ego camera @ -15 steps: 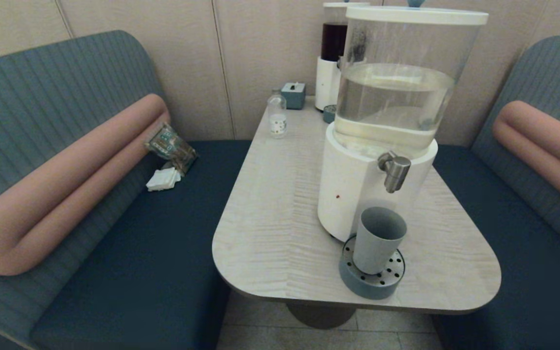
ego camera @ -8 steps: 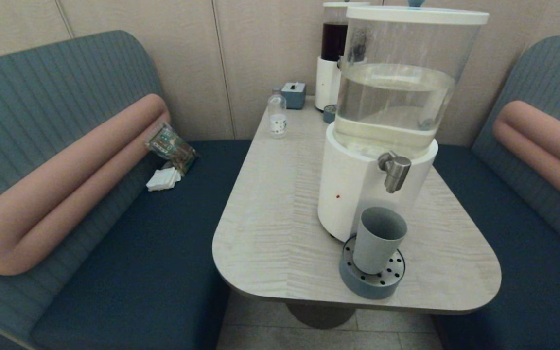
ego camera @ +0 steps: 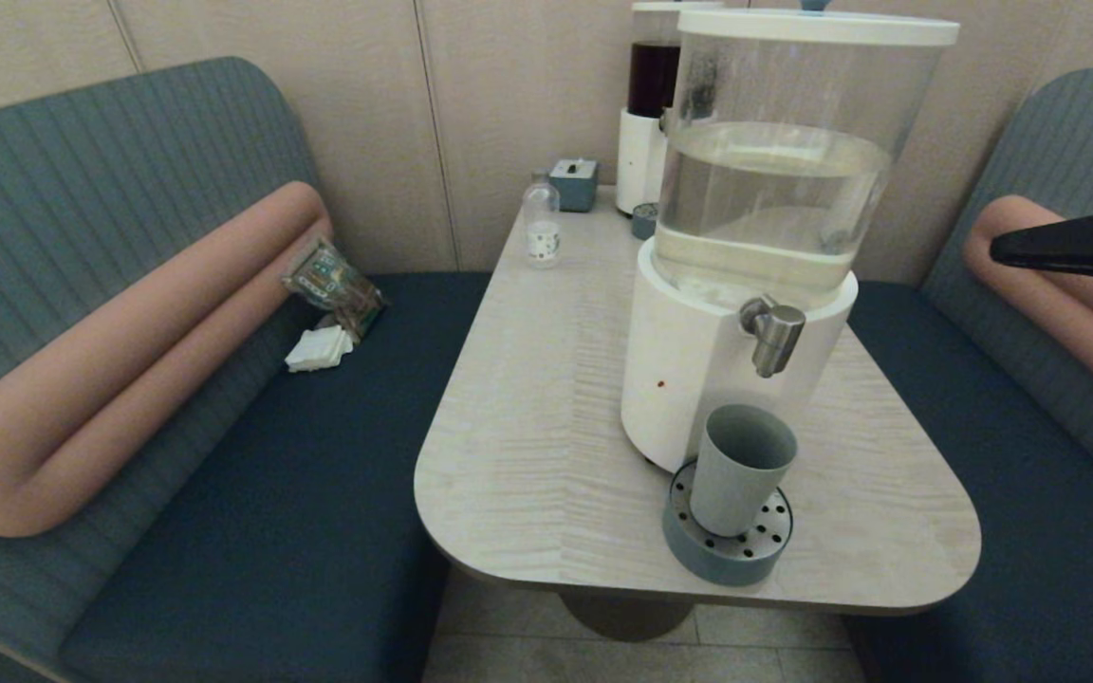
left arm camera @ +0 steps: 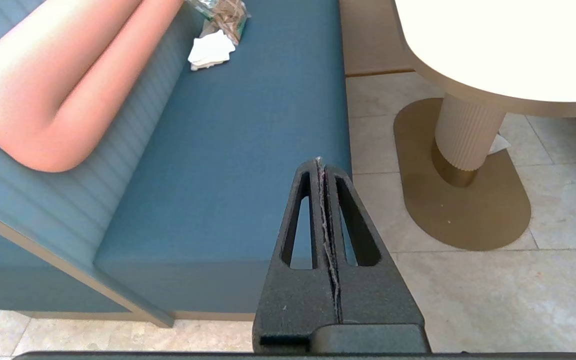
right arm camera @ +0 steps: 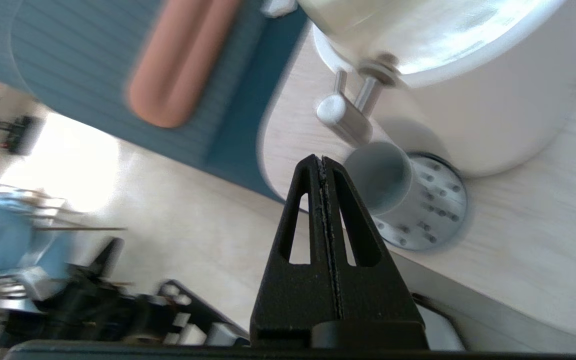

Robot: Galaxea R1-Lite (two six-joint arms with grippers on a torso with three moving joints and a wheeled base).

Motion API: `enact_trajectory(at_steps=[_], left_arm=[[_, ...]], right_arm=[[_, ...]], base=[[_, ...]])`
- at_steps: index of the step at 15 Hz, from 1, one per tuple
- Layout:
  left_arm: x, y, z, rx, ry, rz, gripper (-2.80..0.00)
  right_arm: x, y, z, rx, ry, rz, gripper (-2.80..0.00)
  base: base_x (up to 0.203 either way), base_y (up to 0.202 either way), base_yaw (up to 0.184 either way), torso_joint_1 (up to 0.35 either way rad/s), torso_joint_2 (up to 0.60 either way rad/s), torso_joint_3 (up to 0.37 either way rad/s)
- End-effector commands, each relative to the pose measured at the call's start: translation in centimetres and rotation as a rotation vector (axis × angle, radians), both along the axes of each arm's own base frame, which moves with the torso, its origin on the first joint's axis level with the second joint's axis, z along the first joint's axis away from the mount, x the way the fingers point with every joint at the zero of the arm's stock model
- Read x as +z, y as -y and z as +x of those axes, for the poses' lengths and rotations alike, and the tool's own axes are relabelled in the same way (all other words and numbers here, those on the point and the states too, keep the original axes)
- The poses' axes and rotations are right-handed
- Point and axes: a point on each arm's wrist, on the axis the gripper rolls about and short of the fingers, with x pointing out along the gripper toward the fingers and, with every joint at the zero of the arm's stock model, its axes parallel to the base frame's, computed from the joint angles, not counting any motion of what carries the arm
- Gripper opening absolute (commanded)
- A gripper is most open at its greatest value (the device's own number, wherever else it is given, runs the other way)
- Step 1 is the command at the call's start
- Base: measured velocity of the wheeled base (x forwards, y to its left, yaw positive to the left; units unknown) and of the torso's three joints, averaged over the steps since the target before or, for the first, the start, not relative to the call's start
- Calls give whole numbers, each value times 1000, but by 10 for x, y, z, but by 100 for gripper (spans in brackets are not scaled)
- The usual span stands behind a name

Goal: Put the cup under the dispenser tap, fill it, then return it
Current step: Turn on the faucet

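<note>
Right pincer (right arm camera: 322,160) is clenched and empty, raised off the counter's (ego camera: 527,455) right side. Cup (ego camera: 739,468) stands upright on the drip tray (ego camera: 698,555), just below the tap (ego camera: 774,332), placed to catch water. Left pincer (left arm camera: 321,162), clenched, hangs parked low beside the bench.

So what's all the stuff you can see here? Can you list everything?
Grey-blue tapered cup: one, standing on the tray below the tap.
Round grey-blue perforated tray: one, table's near edge.
Brushed-steel tap: one, on the big dispenser.
Big clear-tank dispenser with white base: one, on the table.
Narrow dark-liquid dispenser: one, behind.
Small clear bottle: one, far end of the table.
Small teal box: one, by the wall.
Pale wooden table: one, between blue benches.
White napkins: left bench.
Left tool: black, shut, low over the floor by the left bench.
Right tool: black, shut, raised over the right bench.
</note>
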Motion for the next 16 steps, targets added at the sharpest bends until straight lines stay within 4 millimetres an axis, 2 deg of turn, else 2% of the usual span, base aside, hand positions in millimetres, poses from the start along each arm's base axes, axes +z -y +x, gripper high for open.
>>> enact_trajectory(at_steps=[1,4,6,11,16], left_arm=[[0,0,0,0,-2,1,-280],[0,0,0,0,-2,1,-280],[0,0,0,0,-2,1,-280],[0,0,0,0,-2,1,-280],[0,0,0,0,-2,1,-280]], right_arm=[[-13,-2,19,10,-55,-6,-280],[-22,-5,37,19,-58,-76,-280],[-27,-14,49,2,-50,-153,-280],[-29,-50,58,39,-47,-266,-280],[-35,-59,71,-27,-64,-328,-280]], base=[[0,0,0,0,0,0],[0,0,0,0,0,0],[0,0,0,0,0,0],[0,0,0,0,0,0],[0,0,0,0,0,0]])
